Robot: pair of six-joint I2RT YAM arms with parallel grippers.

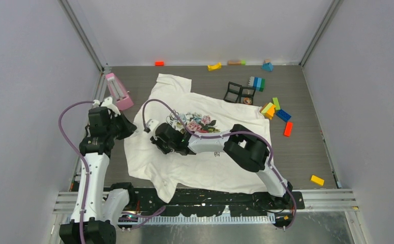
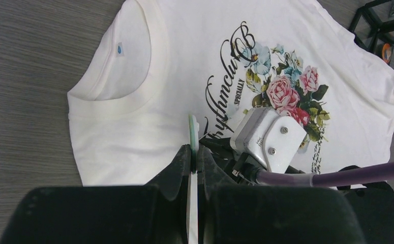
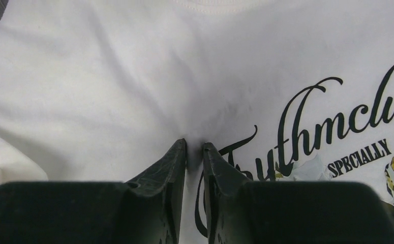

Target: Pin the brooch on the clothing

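The white T-shirt (image 1: pixel 205 170) with a rose print lies flat on the table. It also shows in the left wrist view (image 2: pixel 144 122) and the right wrist view (image 3: pixel 108 76). My left gripper (image 2: pixel 195 150) is shut on the brooch (image 2: pixel 192 129), a thin pale-green disc seen edge-on, held above the shirt near the lettering. In the top view the left gripper (image 1: pixel 126 127) hangs at the shirt's left edge. My right gripper (image 3: pixel 194 145) is pressed on the chest left of the lettering, its jaws closing on a small fold of fabric; in the top view it (image 1: pixel 156 140) is next to the print.
A pink object (image 1: pixel 118 91) stands at the back left off the shirt. A black open-frame box (image 1: pixel 239 92) sits behind the shirt. Several coloured bricks (image 1: pixel 281 116) lie to the right and along the back wall. The right arm's wrist camera housing (image 2: pixel 268 134) is close beside the left fingers.
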